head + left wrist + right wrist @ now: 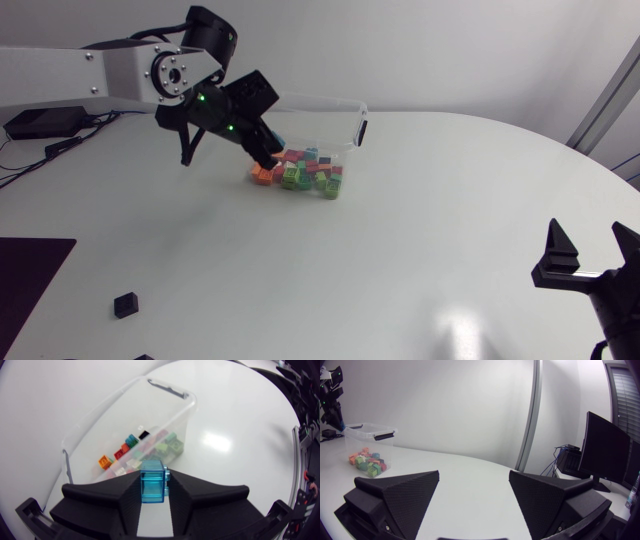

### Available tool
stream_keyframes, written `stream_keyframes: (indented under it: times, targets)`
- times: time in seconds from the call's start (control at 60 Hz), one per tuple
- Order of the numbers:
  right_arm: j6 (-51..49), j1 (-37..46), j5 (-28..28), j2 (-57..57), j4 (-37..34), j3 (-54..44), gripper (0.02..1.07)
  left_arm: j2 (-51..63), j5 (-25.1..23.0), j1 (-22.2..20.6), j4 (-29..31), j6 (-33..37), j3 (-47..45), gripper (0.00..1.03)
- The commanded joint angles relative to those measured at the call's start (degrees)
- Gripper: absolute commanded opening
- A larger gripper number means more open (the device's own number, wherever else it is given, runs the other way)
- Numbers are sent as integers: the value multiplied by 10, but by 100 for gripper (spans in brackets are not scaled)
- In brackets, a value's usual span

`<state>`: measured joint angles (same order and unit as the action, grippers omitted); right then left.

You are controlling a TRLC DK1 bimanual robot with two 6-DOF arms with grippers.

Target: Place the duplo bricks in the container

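Left pincer, upper left: clenched on blue brick. Centre over container, lower, then release. Right pincer: released.

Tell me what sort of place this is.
Likely a robotics lab workbench: a white table, the left gripper shut on a blue brick, the right gripper open, and a clear container of coloured bricks.

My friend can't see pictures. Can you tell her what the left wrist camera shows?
The left gripper holds a see-through blue brick between its two black fingers. Just ahead of it, a clear plastic container with colourful bricks inside stands on the white table.
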<state>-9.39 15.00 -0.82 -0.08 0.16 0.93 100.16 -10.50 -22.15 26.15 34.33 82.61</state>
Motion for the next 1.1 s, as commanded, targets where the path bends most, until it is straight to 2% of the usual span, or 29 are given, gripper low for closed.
stream_keyframes:
  times: [0.0, 0.133, 0.267, 0.45, 0.617, 0.633, 0.7, 0.75, 0.767, 0.8, 0.833, 0.883, 1.083]
  targets:
    - [-2, 1, -1, -3, -4, -10, 103, 17, -5, 0, -30, -55, 38, 3]
    - [-3, 1, -1, -3, -4, -9, 103, 40, -5, 7, -60, -94, 82, 3]
    - [-3, 1, -1, -3, -4, -10, 103, 65, -5, 11, -64, -135, 135, 3]
    - [-3, 1, -1, -3, -4, -10, 103, 114, 6, 17, -62, -183, 225, 3]
    - [-2, 1, -1, -3, -4, -10, 103, 187, 35, 20, -30, -190, 305, 4]
    - [-2, 1, -1, -3, -4, -10, 103, 193, 37, 20, -26, -190, 311, 7]
    - [-3, 1, -1, -3, -4, -10, 103, 213, 38, 21, -8, -189, 328, 29]
    - [-3, 1, -1, -3, -4, -9, 103, 224, 41, 21, 2, -188, 332, 41]
    - [-2, 1, -1, -3, -4, -10, 103, 227, 44, 21, 6, -186, 331, 51]
    - [-2, 1, -1, -3, -4, -10, 103, 232, 45, 21, 11, -184, 331, 64]
    - [-3, 1, -1, -3, -4, -10, 103, 234, 47, 21, 19, -180, 331, 85]
    - [-3, 1, -1, -3, -4, -10, 103, 232, 50, 21, 23, -177, 329, 99]
    - [-3, 1, -1, -3, -4, -10, 103, 144, 50, 40, 24, -151, 267, 99]
